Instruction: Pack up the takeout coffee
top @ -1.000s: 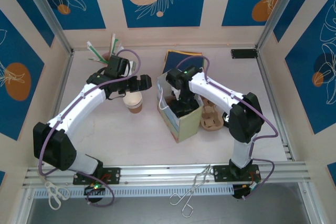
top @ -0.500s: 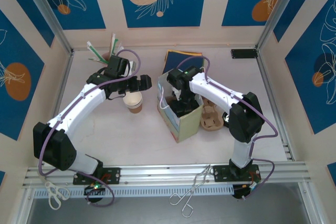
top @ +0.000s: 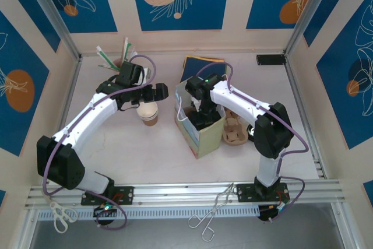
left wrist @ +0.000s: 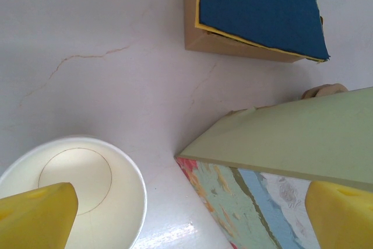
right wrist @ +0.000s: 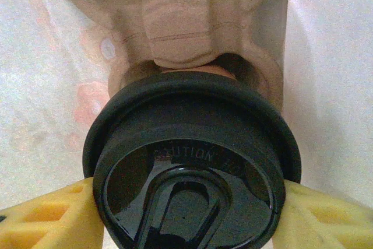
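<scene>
Takeout coffee (right wrist: 192, 161): round glossy black lid, raised rim, embossed "CAUTION", oval sip tab; cup hidden beneath.
Place: inside paper bag (top: 201, 135) mid-bench, above pulp carrier (right wrist: 186, 21).
Right hand (right wrist: 189, 205): yellow fingers (right wrist: 46, 217) pinching the lid's sides.
Left hand (left wrist: 187, 217): spread wide, empty, over lidless cup (left wrist: 76, 185).

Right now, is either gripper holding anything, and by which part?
The right gripper holds the takeout coffee cup by opposite sides of its round black plastic lid. The left gripper is open, holding nothing.
</scene>
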